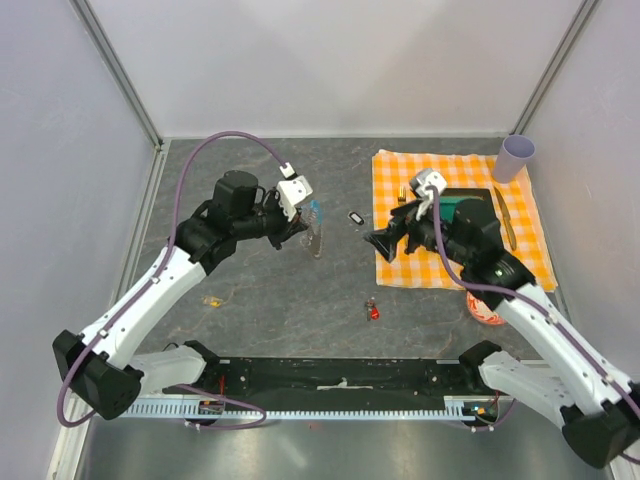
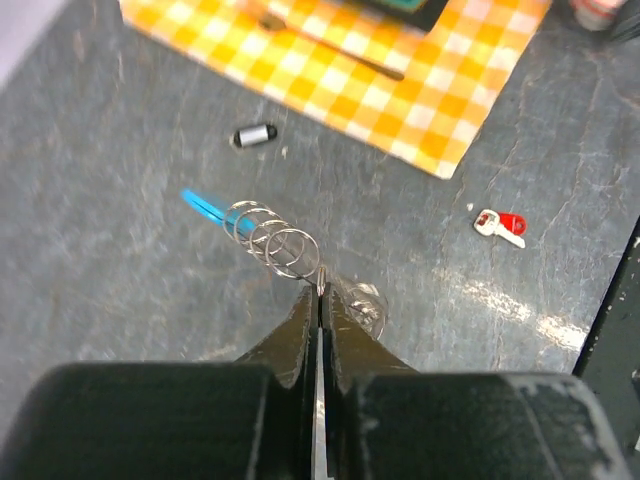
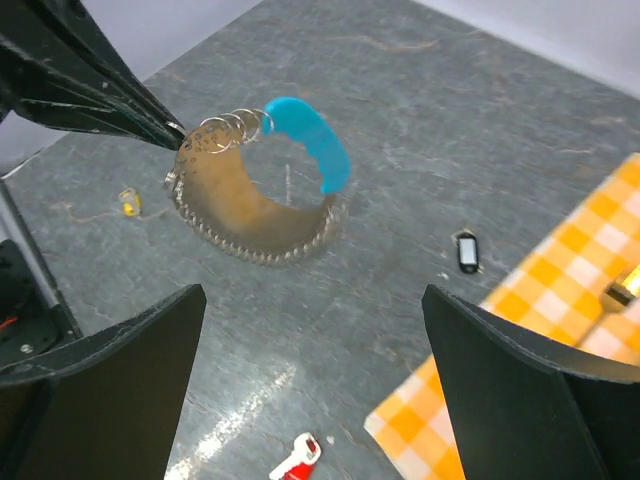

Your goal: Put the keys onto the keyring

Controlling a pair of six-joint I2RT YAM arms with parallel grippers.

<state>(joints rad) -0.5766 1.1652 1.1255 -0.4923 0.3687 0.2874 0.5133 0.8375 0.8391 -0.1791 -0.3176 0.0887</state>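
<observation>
key [image 2: 499, 224]: tiny thing with a silver head and blade, next to a separate red piece. It lies flat on the bare desk [image 2: 120, 300], well apart from the keyring. It probably weighs next to nothing. It's stiff, and likely to skate on that smooth top if nudged.
keyring [image 3: 255, 235]: floppy loop of fine chain with a curved blue piece [image 3: 310, 140]. It hangs between the two arms, right in front of the right wrist camera. Looks light and limp, so it'll likely swing with any move.
left end effector [image 2: 320, 292]: fingers pressed together on one of the small wire rings [image 2: 270, 235] at the chain's end.
right end effector [image 1: 384, 241]: fingers wide apart, nothing in them, facing the keyring.
where to grab: the silver head is the best bet on the key, thicker than the blade. On the keyring, the blue piece and the small wire rings look like the only rigid bits.
hard to see: the key's hole is too small to make out. Can't tell where the chain opens, or whether the bottom of the loop touches the desk. The left wrist view hides most of the chain behind its own fingers.
</observation>
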